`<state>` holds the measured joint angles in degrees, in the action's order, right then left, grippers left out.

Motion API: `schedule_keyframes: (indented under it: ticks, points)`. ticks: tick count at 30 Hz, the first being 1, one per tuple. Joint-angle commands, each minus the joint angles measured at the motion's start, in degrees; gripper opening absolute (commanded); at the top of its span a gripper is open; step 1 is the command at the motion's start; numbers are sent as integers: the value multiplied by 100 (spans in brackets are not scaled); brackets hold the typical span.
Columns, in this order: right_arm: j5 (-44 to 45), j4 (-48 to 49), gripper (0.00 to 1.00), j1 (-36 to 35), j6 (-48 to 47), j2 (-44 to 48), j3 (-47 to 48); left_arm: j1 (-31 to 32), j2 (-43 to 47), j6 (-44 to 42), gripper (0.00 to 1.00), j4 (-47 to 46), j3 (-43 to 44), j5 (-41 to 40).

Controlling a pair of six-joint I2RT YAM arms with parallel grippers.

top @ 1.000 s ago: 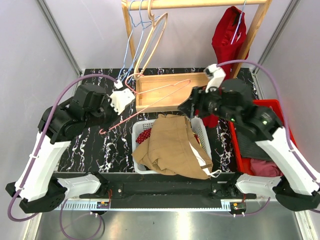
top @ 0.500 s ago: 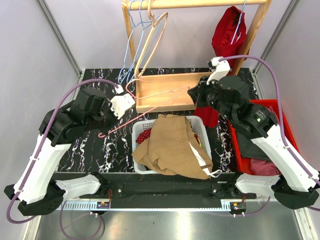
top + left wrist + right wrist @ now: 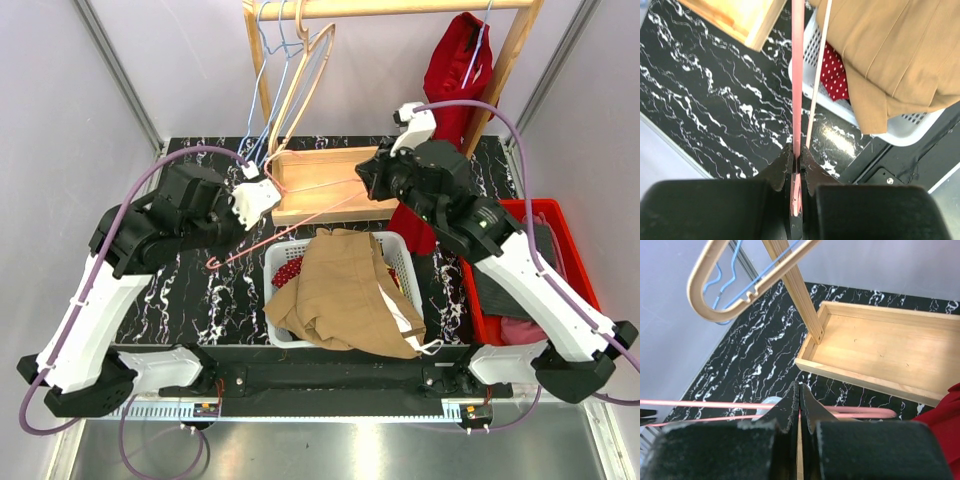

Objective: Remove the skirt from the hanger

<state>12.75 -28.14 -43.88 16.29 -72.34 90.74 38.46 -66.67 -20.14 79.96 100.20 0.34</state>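
Left gripper [image 3: 796, 152]: jaws pinched on the wire of the pink hanger [image 3: 797, 75], which runs straight out ahead of them; a pale thin bar is seen just beside it.

Right gripper [image 3: 799, 399]: jaws pressed together across the far corner of the same hanger, the pink wire passing sideways at their tips.

Skirt [image 3: 345, 290]: tan, off the hanger; it is heaped in the white basket [image 3: 275, 258], below and between the two sets of jaws, and draped over the basket's near rim; a spotted red cloth [image 3: 836, 75] is tucked under its edge.

Wooden tray [image 3: 880, 347]: set flat just beyond the right jaws and ahead of the left jaws, under the hanger's span.

Wooden rack [image 3: 400, 8]: stood beyond both jaws; a wooden hanger [image 3: 695, 282] and blue wire hangers [image 3: 258, 100] are hung on it above the left jaws; a red garment [image 3: 455, 70] is hung behind the right jaws.

Red bin [image 3: 550, 215]: placed to the outer side of the right jaws, with dark and pink cloth inside.

Table [image 3: 190, 300]: black with white marbled veining, glossy; it is enclosed by pale grey walls [image 3: 80, 100] with metal uprights at the corners.
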Motion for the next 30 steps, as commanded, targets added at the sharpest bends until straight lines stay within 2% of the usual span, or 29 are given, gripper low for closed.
schedule_keyframes:
  ticks: [1, 8, 16, 20, 22, 23, 24, 26, 28, 30]
  points:
    - [8, 432, 0, 2, -12, -79, -117, 74, -91, -51, 0, 872, 394, 282]
    - [122, 441, 0, 2, 75, 17, -460, 83, -179, -16, 0, 872, 886, 265]
    - [236, 634, 0, 2, 234, 185, -944, 83, -346, 221, 0, 863, 1975, 335]
    - [385, 670, 0, 11, 164, 176, -883, 83, -408, 397, 0, 784, 2214, 668]
    - [482, 678, 4, 2, 58, 115, -708, 83, -452, 493, 0, 723, 2249, 1036]
    - [491, 670, 10, 2, 15, 88, -628, 83, -521, 502, 0, 714, 2275, 1160]
    - [517, 661, 28, 11, -64, 71, -541, 83, -574, 563, 0, 705, 2310, 1266]
    - [745, 556, 53, 2, -187, 27, -259, 92, -758, 651, 0, 670, 2407, 1451]
    - [1252, 485, 70, 2, -442, 105, -31, 92, -864, 923, 0, 443, 2451, 1147]
    - [1606, 520, 77, 2, -810, 228, 66, 83, -987, 1213, 0, 214, 2504, 680]
